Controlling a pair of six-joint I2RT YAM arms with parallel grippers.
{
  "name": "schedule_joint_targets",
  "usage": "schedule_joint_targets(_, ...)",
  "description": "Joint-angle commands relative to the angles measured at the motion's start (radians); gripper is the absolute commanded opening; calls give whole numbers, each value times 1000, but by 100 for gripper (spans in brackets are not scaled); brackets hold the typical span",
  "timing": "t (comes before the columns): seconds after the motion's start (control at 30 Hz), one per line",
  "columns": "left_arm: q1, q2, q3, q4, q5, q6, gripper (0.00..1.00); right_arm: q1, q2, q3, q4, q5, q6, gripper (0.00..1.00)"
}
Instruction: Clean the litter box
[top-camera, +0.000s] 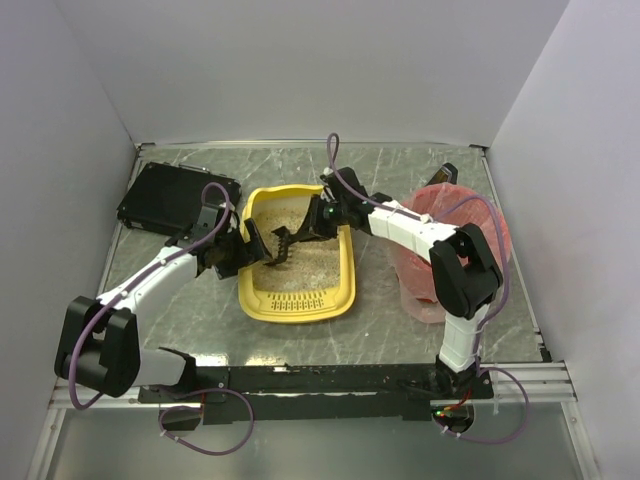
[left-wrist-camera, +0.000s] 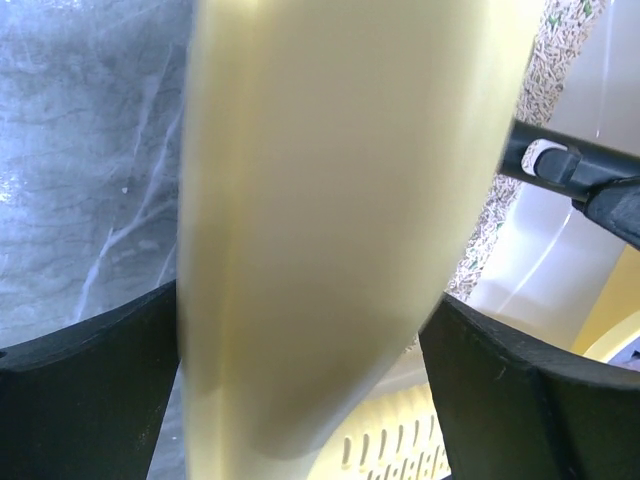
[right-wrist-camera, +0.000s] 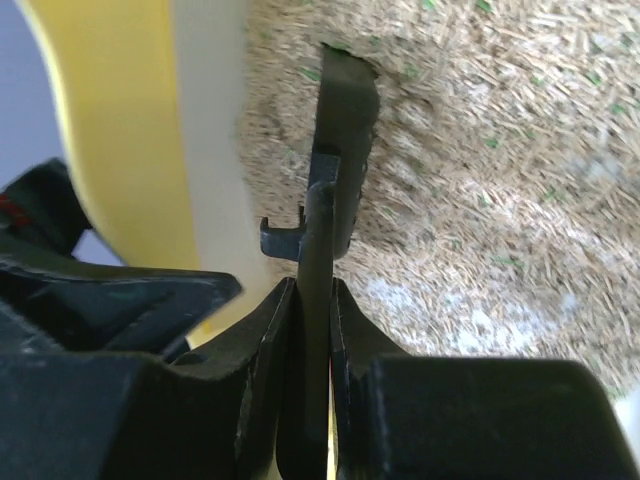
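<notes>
The yellow litter box (top-camera: 300, 300) lies mid-table with beige litter (top-camera: 295, 215) inside and its slotted rim toward the near side. My left gripper (top-camera: 238, 250) stands open astride the box's left wall. In the left wrist view that wall (left-wrist-camera: 320, 200) fills the gap between the fingers (left-wrist-camera: 90, 400), and I cannot see whether it touches them. My right gripper (top-camera: 322, 215) reaches in from the right, shut on the thin handle of a black scoop (top-camera: 283, 245). In the right wrist view the scoop (right-wrist-camera: 345, 130) has its head resting on the litter (right-wrist-camera: 500, 150), close to the yellow wall (right-wrist-camera: 120, 130).
A pink-red bag-lined bin (top-camera: 440, 250) stands right of the litter box, under my right arm. A flat black box (top-camera: 175, 198) lies at the back left. White walls close in the marbled table (top-camera: 400, 170) on three sides.
</notes>
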Motion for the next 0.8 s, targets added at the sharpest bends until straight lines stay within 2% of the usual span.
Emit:
schedule_joint_targets(0.0, 3, -17, -11, 23, 12, 1, 97, 27, -33, -97, 293, -87, 50, 0)
schedule_joint_targets(0.23, 3, -30, 6, -12, -36, 0, 97, 22, -102, -202, 452, -143, 73, 0)
schedule_joint_targets(0.53, 3, -58, 15, -37, -73, -8, 97, 2, -180, -239, 365, -77, 73, 0)
schedule_joint_targets(0.77, 3, -67, 26, -41, -85, -6, 97, -22, -221, -265, 360, -74, 79, 0)
